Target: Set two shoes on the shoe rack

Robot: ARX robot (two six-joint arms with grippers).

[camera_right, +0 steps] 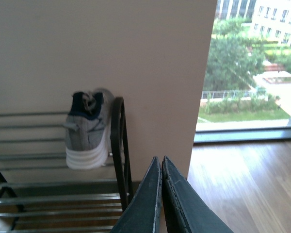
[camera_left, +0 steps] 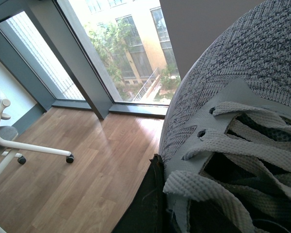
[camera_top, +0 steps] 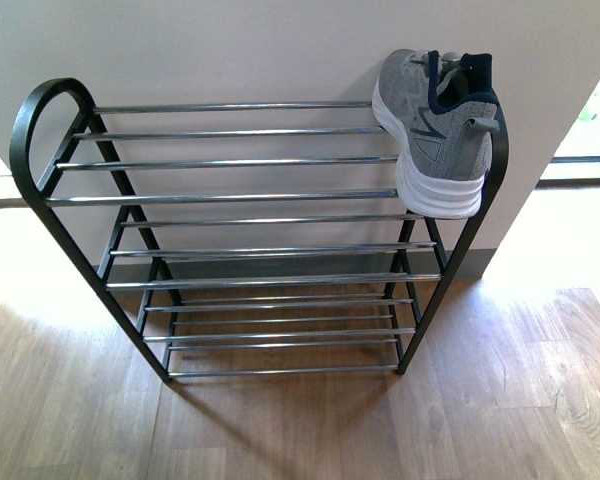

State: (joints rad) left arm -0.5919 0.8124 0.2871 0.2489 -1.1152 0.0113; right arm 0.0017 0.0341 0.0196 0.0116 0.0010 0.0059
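One grey knit sneaker (camera_top: 438,128) with a white sole stands on the top shelf of the shoe rack (camera_top: 230,190), at its right end, heel toward me. The right wrist view shows that same sneaker (camera_right: 87,131) on the rack (camera_right: 117,145). A second grey knit sneaker (camera_left: 242,111) fills the left wrist view, laces up, and my left gripper (camera_left: 157,204) is shut on it; only one dark finger (camera_left: 143,204) shows beside it. My right gripper (camera_right: 161,162) is shut with nothing in it, off the rack's right end. Neither arm appears in the front view.
The rack stands against a pale wall (camera_top: 280,50) on a wooden floor (camera_top: 500,400). Tall windows (camera_left: 126,48) run along the room. A white office chair base (camera_left: 19,145) on castors stands on the floor in the left wrist view.
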